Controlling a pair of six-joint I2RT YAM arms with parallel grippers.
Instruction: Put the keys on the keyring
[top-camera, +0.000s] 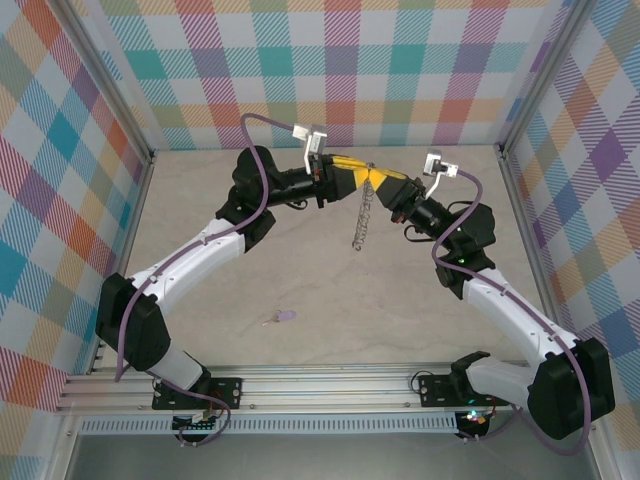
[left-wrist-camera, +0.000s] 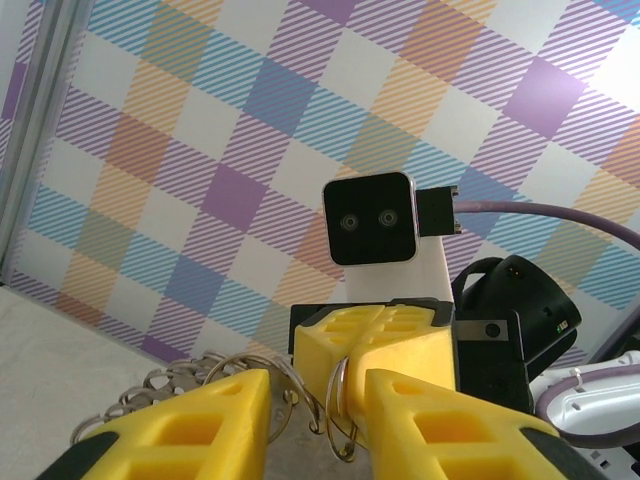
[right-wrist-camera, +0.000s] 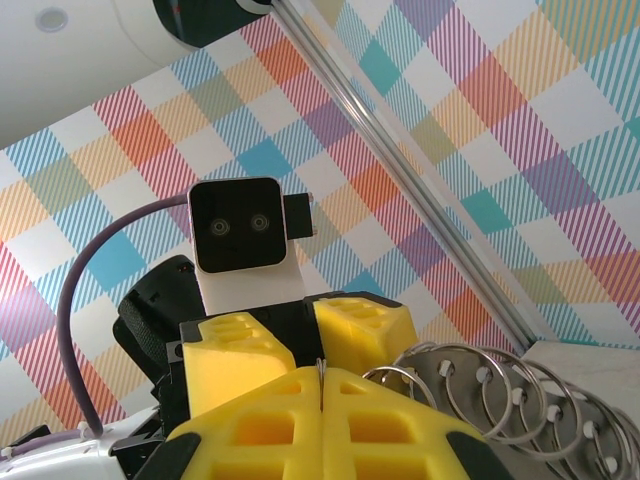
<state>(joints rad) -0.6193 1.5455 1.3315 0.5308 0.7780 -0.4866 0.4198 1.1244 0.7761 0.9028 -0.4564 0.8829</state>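
The keyring (top-camera: 362, 220), a grey hoop fringed with small silvery loops, hangs above the table between my two grippers. My right gripper (right-wrist-camera: 320, 385) is shut on its thin wire, and the loops (right-wrist-camera: 490, 395) fan out to the right of its fingers. My left gripper (left-wrist-camera: 315, 390) faces it with yellow fingers apart, and a stretch of the ring (left-wrist-camera: 338, 400) sits in the gap, close to the right-hand finger. In the top view both grippers (top-camera: 352, 180) (top-camera: 385, 185) meet at the ring's upper end. The lilac-headed key (top-camera: 284, 317) lies alone on the table, nearer the arm bases.
Plaid walls (top-camera: 330, 60) enclose the table on three sides, with metal posts at the back corners (top-camera: 150, 150). Both arms arch inward over the beige tabletop (top-camera: 330, 290). A rail (top-camera: 330, 385) runs along the near edge.
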